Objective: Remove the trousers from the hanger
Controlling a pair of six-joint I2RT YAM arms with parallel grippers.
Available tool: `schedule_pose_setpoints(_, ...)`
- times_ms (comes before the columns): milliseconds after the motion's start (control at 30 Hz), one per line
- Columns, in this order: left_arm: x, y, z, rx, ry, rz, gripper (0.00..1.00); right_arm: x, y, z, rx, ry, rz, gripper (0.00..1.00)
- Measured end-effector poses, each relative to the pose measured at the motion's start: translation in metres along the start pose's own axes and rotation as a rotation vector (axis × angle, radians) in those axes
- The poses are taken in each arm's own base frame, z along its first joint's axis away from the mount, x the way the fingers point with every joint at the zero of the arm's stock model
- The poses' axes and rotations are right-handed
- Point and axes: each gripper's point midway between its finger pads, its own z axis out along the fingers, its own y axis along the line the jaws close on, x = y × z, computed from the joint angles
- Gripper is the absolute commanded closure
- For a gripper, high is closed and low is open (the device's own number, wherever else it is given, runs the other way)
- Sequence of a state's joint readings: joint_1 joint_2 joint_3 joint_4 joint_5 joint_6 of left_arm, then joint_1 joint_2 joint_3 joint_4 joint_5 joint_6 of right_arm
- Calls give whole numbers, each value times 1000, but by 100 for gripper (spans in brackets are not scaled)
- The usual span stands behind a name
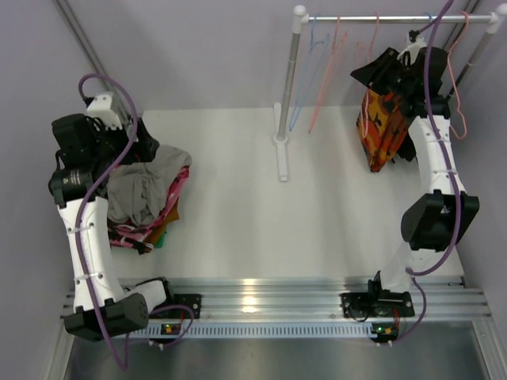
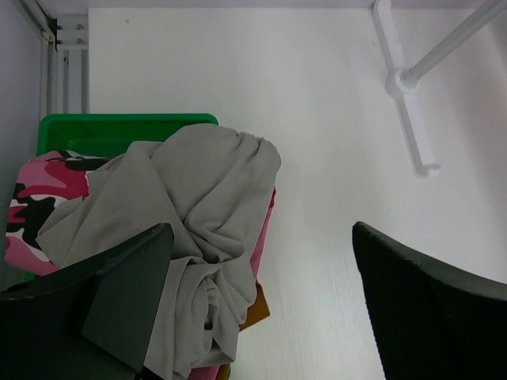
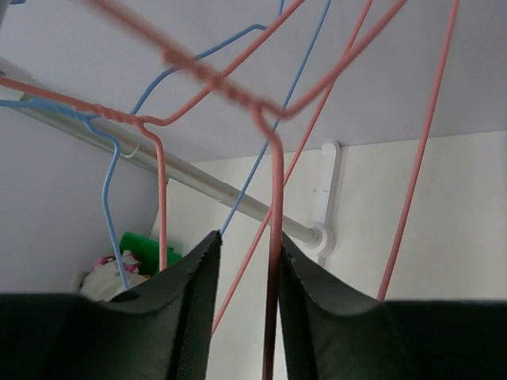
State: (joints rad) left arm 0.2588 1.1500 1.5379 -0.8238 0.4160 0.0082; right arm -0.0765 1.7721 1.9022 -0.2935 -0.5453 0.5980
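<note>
The light grey trousers (image 1: 139, 190) (image 2: 198, 206) lie crumpled on top of a pile at the left of the table. The pink-black-white camouflage trousers (image 1: 179, 188) (image 2: 43, 190) lie under them, and a corner of the rust-brown trousers (image 2: 255, 310) shows beneath. My left gripper (image 1: 144, 147) (image 2: 261, 237) is wide open and empty just above the pile. My right gripper (image 1: 388, 73) (image 3: 249, 237) is up at the rack. Its jaws are a little apart around a pink wire hanger (image 3: 274, 190), which touches the right finger. An orange-patterned garment (image 1: 380, 127) hangs below that gripper.
A green bin (image 2: 127, 127) sits under the pile. The white rack has a top rail (image 1: 380, 17), a post (image 1: 287, 79) (image 3: 238, 202) and a foot on the table. Several empty blue and pink hangers (image 1: 325, 63) hang from the rail. Walls stand close on both sides.
</note>
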Motion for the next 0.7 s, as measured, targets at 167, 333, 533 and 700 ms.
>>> schedule_pose_setpoints(167,18,9,23,23,130,22,1,26,-7,-11,10,55,3,15)
schedule_pose_setpoints(333,55,14,51,31,300,10,1,31,3,-49,19,48,-44,1)
schedule_pose_setpoints(533,58,-90,68,138,335,263,1,20,28,-127,30,-43,-172,1)
schedule_pose_setpoints(700,36,-129,75,163,285,290,1,26,72,-180,-39,-105,-355,0)
